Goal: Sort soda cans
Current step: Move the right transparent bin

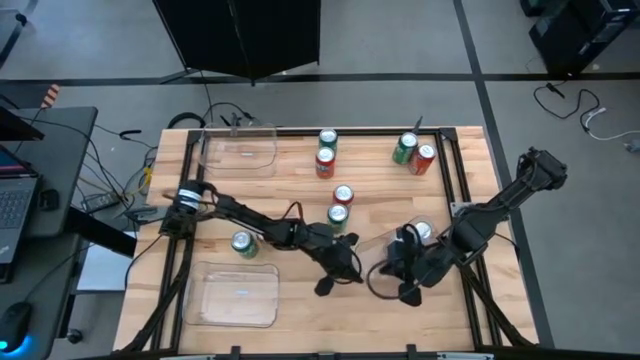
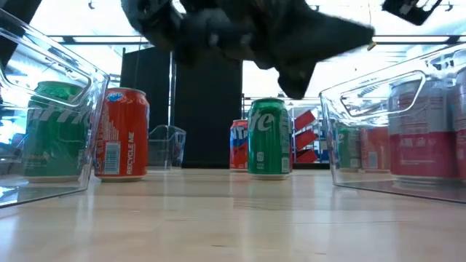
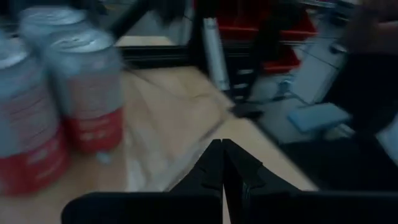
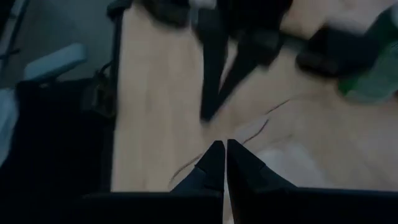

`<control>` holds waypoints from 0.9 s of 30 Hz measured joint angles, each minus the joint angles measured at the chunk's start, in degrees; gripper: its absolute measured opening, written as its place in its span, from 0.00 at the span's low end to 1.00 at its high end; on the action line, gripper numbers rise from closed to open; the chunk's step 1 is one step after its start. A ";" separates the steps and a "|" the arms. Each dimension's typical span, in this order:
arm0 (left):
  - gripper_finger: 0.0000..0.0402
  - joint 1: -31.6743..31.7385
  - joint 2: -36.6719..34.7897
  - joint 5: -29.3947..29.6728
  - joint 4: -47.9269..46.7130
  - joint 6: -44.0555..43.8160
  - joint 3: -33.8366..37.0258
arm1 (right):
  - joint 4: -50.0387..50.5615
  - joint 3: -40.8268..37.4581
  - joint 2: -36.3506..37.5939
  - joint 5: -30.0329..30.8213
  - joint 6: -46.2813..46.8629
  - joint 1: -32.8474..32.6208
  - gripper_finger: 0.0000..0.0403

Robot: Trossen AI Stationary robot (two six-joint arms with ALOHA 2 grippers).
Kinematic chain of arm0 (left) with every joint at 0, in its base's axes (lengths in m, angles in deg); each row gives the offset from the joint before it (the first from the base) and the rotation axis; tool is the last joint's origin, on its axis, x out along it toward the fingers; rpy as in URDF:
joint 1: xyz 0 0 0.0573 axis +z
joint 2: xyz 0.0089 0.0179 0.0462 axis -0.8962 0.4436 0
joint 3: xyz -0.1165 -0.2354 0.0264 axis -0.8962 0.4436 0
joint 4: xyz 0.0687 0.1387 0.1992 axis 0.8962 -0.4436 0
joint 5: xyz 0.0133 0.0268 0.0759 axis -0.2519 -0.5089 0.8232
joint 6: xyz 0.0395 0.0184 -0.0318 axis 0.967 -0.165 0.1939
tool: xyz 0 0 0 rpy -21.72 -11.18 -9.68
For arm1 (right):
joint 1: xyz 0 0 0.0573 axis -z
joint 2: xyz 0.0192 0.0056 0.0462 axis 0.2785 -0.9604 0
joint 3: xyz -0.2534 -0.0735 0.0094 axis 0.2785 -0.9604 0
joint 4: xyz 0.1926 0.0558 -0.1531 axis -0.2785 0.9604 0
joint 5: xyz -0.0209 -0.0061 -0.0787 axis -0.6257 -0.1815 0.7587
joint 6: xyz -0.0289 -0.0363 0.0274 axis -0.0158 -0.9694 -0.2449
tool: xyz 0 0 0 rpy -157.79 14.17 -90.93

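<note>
Left arm (image 1: 250, 215): I have it reaching in to mid-desk. Its jaws are clenched and hold nothing.
Green can behind left jaws (image 1: 243, 243): it stands beside the arm with a red can next to it, back towards the arm's base, upright.
Trays left of left jaws: I count two, the far tray (image 1: 205, 150) and the near tray (image 1: 195, 300). I see no can in either.
Mid pair (image 1: 340, 205): one red can and one green can, touching, just ahead of the left jaws on the far side. Both are upright with the long axis vertical.
Key relation: the left jaws are nearer this pair than the right jaws are. In my judgement the approach should be level from the side, and the jaws must be released first.
Far pairs: one green-and-red pair (image 1: 326, 150) lies well beyond the left jaws. Another green-and-red pair (image 1: 414, 153) lies well beyond the right jaws.
Right arm (image 1: 500, 205): its jaws are clenched and empty, hanging over the right tray (image 1: 375, 270).
Silver cans (image 3: 87, 87): they stand upright in the right tray, close behind the right jaws. From above I see only one silver can top (image 1: 422, 232). The left wrist view shows at least two, and the arm hides any others.
Count: four green cans, four red cans and three trays. I cannot fix the number of silver cans.
</note>
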 joint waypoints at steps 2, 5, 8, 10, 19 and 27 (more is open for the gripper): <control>0.00 0.00 -1.95 -1.63 -4.67 0.45 0.08 | 0.62 0.00 0.08 -2.48 1.53 -1.38 0.01; 0.00 -0.15 -5.52 -2.05 -11.10 3.07 0.17 | 5.12 0.00 0.11 -6.51 6.15 -4.31 0.01; 0.00 -0.22 -9.61 -2.28 -16.69 7.01 0.06 | 12.61 0.00 -0.71 -10.79 14.61 -7.99 0.01; 0.00 -0.60 -11.64 -2.31 -19.46 8.03 0.91 | 16.67 -0.02 -1.62 -13.06 20.49 -10.89 0.00; 0.00 -1.40 -22.85 -0.17 -20.11 9.50 9.35 | 29.65 -0.04 -5.56 -13.91 40.36 -19.10 0.00; 0.00 -1.40 -30.65 4.03 -17.75 6.76 17.69 | 40.97 -2.25 -7.51 -13.09 52.76 -18.37 0.00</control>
